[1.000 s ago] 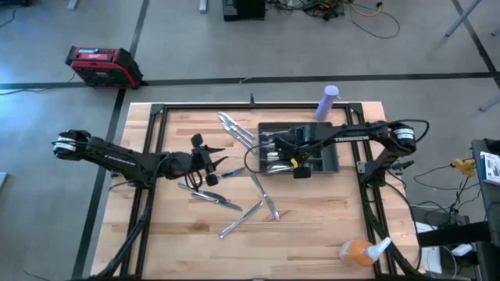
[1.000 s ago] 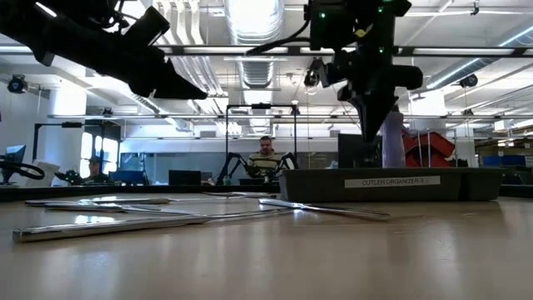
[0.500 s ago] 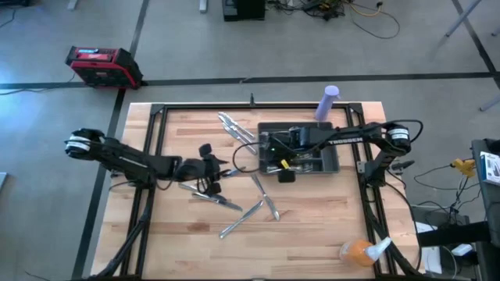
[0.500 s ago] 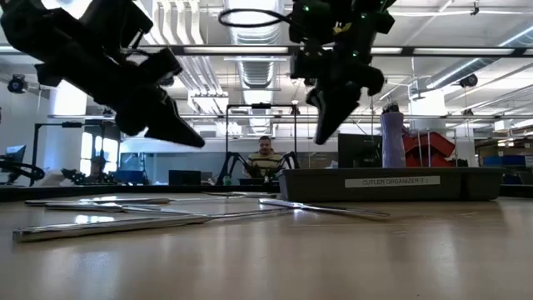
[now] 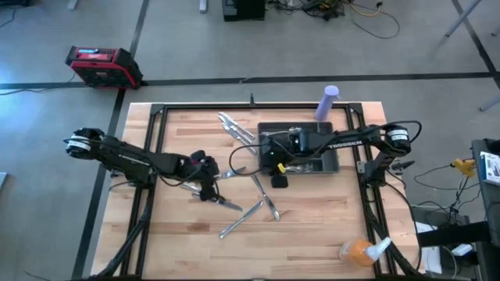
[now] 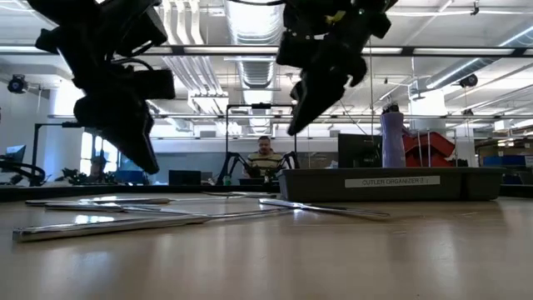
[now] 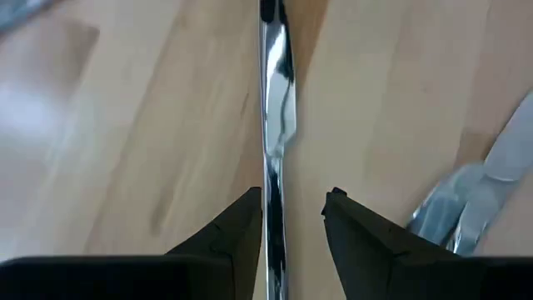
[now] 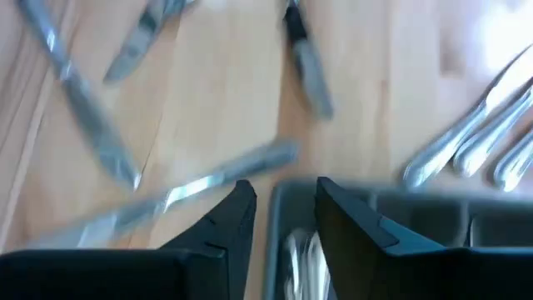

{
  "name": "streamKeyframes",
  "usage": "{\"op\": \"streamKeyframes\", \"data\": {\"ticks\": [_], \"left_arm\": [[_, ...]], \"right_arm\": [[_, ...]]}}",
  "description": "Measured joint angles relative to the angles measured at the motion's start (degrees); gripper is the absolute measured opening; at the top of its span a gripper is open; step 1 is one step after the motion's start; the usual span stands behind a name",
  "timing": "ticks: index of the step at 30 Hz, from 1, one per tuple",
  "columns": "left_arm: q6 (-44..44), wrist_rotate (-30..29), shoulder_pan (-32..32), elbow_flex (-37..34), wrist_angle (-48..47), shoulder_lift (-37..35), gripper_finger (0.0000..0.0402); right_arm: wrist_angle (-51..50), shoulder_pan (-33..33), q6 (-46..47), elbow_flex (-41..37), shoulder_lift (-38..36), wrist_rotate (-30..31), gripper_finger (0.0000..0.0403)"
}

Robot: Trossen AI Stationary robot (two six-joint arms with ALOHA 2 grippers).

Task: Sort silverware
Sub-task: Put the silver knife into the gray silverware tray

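Left gripper (image 7: 291, 218) straddles knife (image 7: 276, 125), apparently; high view hides it.

A dark grey compartmented plastic tray (image 5: 332, 160) sat on the pale wooden table (image 5: 312, 226). A lilac cylinder (image 5: 327, 102) stood at the far edge; an orange spray bottle (image 5: 361, 250) lay near the front corner. A red case (image 5: 101, 65) rested on the floor.

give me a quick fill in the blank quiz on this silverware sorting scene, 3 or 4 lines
1. The left gripper points down at a single piece of silverware lying on the ____ table.
2. The right gripper has its fingers ____ and holds nothing.
3. The tray bears a label reading "cutlery ____".
4. Beyond the tray's far edge stands a ____ cylinder.

Missing words: wooden; open; organizer; purple
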Motion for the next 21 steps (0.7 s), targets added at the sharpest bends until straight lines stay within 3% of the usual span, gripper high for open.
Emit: {"op": "streamKeyframes", "data": {"ticks": [4, 10, 16, 21], "left_arm": [[-3.4, 0.46, -2.1, -0.02, -2.18, -0.71, 0.0118], [-7.42, 0.37, -5.91, -0.54, -4.36, -1.91, 0.0118], [-15.81, -6.14, -7.88, -4.81, -4.21, -2.47, 0.0119], [-17.93, -10.21, -10.2, -10.05, 2.88, -2.87, 0.0133]], "right_arm": [[8.99, -0.22, -0.62, -1.42, 2.63, -0.04, 0.0097], [17.21, -0.43, -4.07, 1.49, 11.05, -0.4, 0.0011], [19.39, -1.51, -8.17, 4.31, 17.13, -0.71, 0.0002], [25.21, -3.1, -9.38, 4.1, 20.23, -5.86, 0.0001]]}}
